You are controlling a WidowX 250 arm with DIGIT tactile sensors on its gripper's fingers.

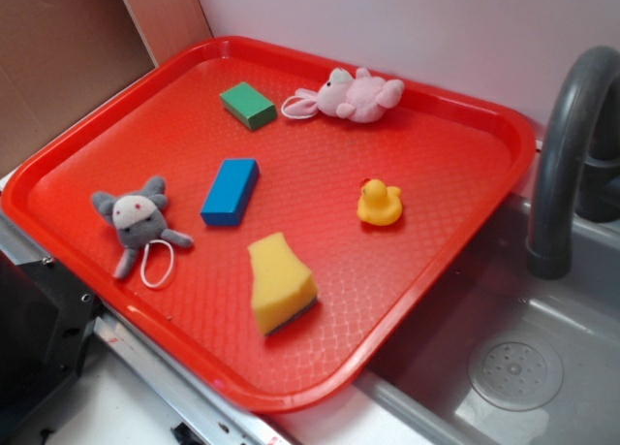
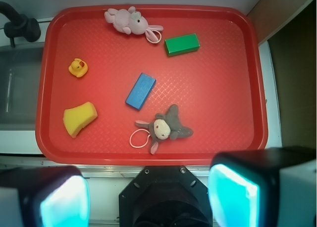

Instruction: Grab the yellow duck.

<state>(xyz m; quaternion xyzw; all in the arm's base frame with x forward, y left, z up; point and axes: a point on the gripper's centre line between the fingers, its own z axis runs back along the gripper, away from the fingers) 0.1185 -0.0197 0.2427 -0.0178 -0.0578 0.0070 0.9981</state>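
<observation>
Yellow duck (image 2: 78, 68) sits untouched near the red tray's (image 2: 218, 88) sink-side edge, gripper (image 2: 148, 197) hanging high above with fingers spread and empty, so approach and grasp both remain.

no readable text, no labels, no brand marks, no numbers in either view

Tray (image 1: 116, 125): carries all items; sink (image 1: 581, 367) beside it.
Duck (image 1: 379, 203): near the sink-side edge.
Sponge (image 1: 279, 282): near duck.
Two blocks (image 1: 231, 191): mid-tray and far side.
Plush toys (image 1: 136, 220): at opposite edges.
</observation>
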